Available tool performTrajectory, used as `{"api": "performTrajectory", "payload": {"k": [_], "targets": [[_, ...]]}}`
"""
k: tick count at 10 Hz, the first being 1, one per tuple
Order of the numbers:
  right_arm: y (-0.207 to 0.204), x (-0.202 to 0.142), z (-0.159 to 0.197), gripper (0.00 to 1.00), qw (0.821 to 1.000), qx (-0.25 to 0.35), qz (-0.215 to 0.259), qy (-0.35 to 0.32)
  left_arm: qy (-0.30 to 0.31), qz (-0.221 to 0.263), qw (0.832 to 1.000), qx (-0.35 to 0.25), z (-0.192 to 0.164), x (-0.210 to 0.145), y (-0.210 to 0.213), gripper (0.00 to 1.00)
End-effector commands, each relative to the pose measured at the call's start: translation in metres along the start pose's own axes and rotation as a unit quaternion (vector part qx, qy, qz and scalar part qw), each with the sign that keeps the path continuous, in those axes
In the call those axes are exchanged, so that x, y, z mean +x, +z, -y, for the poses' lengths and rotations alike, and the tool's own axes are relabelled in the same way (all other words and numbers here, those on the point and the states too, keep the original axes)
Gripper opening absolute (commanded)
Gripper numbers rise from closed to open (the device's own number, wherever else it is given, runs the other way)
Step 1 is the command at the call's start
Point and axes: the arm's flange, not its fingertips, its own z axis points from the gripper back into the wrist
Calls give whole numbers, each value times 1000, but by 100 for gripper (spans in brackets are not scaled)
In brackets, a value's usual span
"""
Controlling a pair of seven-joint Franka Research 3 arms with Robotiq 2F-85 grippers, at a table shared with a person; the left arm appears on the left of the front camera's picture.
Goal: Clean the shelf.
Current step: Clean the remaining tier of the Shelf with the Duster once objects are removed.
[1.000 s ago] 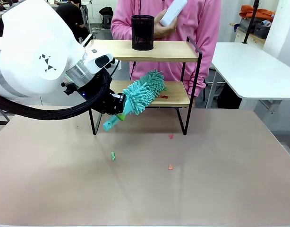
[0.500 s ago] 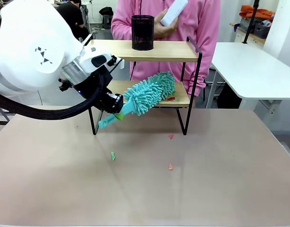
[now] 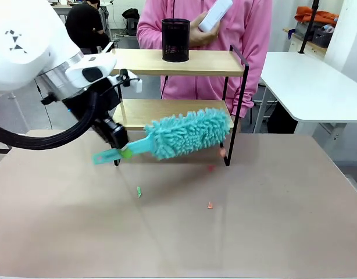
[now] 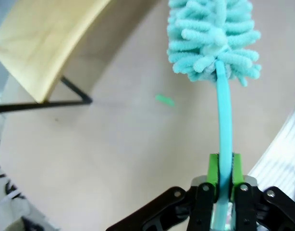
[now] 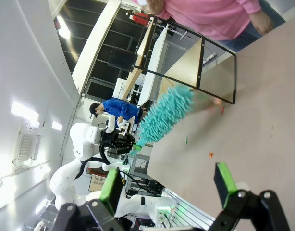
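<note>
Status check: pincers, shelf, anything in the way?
Left pincer shut on duster. Right pincer open, empty. Shelf: duster head by lower board, cup on top. Scraps on table.

Large beige tabletop (image 3: 266, 232) is filling the foreground. White desk (image 3: 312, 81) is standing to the right behind it, with grey floor (image 3: 347, 154) showing below. Orange and dark clutter (image 3: 318, 17) is sitting in the far right corner, too small to tell what it is. Person in a dark top (image 3: 85, 23) is sitting far left. In the right wrist view, ceiling lights (image 5: 63, 30) are glowing above dark windows (image 5: 114, 57), with a white wall (image 5: 22, 72) running alongside.
</note>
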Motion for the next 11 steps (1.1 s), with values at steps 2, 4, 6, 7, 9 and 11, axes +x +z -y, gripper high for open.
{"api": "performTrajectory", "payload": {"k": [2,4,6,7,9,11], "targets": [[-1,2,-1,100,1000,9,7,13,-37,-43,998,-7,-9,-17,12,0],[-1,2,-1,100,1000,9,7,13,-48,-48,997,-36,-9,-28,19,0],[-1,2,-1,100,1000,9,7,13,-39,-37,997,-48,-12,-39,25,0],[-1,2,-1,100,1000,9,7,13,-38,-20,996,-80,-12,-55,39,0],[-1,2,-1,100,1000,9,7,13,-44,35,991,-122,-10,-112,84,0],[-1,2,-1,100,1000,9,7,13,0,134,979,-153,-16,-183,132,0]]}}
